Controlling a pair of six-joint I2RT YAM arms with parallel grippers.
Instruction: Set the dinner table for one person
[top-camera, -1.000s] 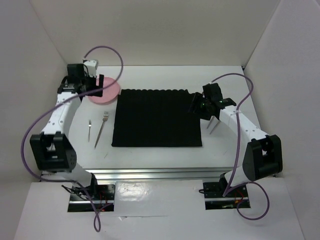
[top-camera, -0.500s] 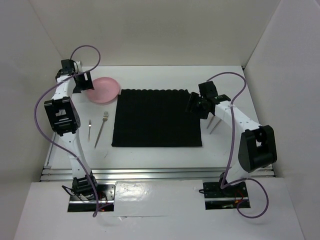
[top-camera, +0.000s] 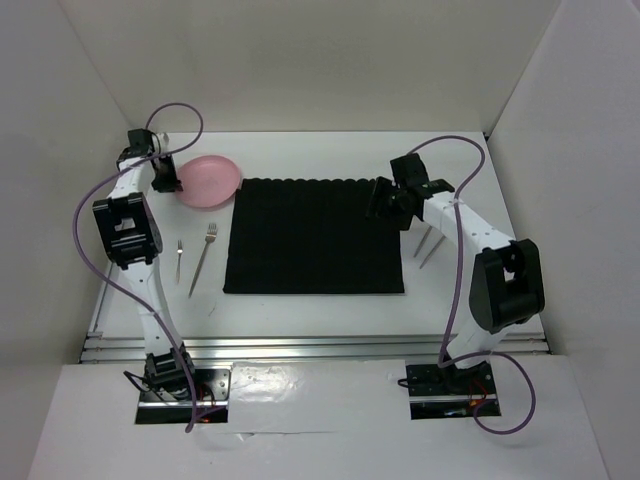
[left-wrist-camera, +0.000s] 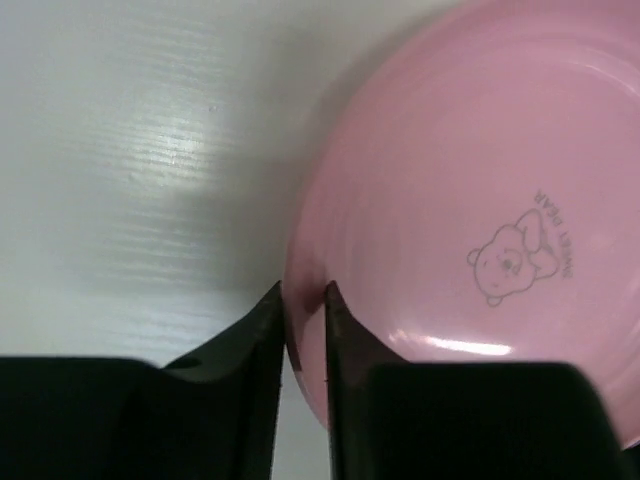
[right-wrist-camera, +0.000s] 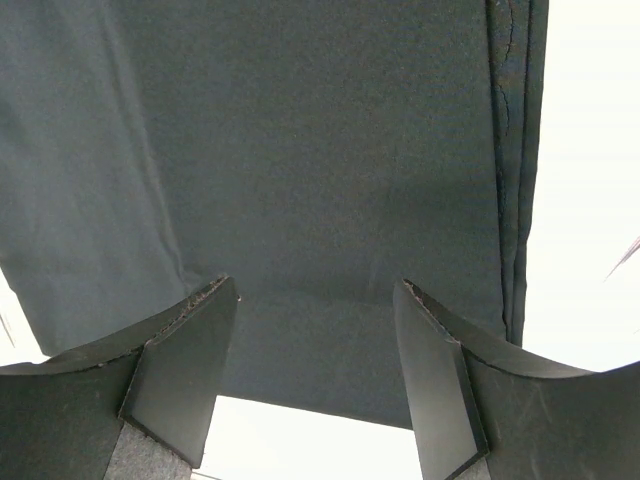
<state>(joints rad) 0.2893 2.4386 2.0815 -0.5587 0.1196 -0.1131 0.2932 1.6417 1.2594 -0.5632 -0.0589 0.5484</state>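
Observation:
The dinner table (top-camera: 300, 315) is a white top with a black ribbed placemat (top-camera: 315, 235) in its middle. At the far left lies a pink plate (top-camera: 212, 180) with a bear drawing (left-wrist-camera: 470, 200). My left gripper (top-camera: 166, 180) (left-wrist-camera: 302, 300) has its jaws pinched on the plate's left rim, one finger on each side. Above the placemat's (right-wrist-camera: 300, 150) right edge my right gripper (top-camera: 386, 204) (right-wrist-camera: 318, 290) hangs open and holds nothing.
Two forks (top-camera: 203, 258) lie side by side left of the placemat. To its right rest two thin silver utensils (top-camera: 428, 246). White walls close in the table on three sides, and silver rails (top-camera: 310, 347) run along the near edge.
My left arm has folded back toward the far left corner, brought its gripper to the plate's left rim, and narrowed its jaws onto it. My right gripper drifted slightly farther along the placemat's right edge.

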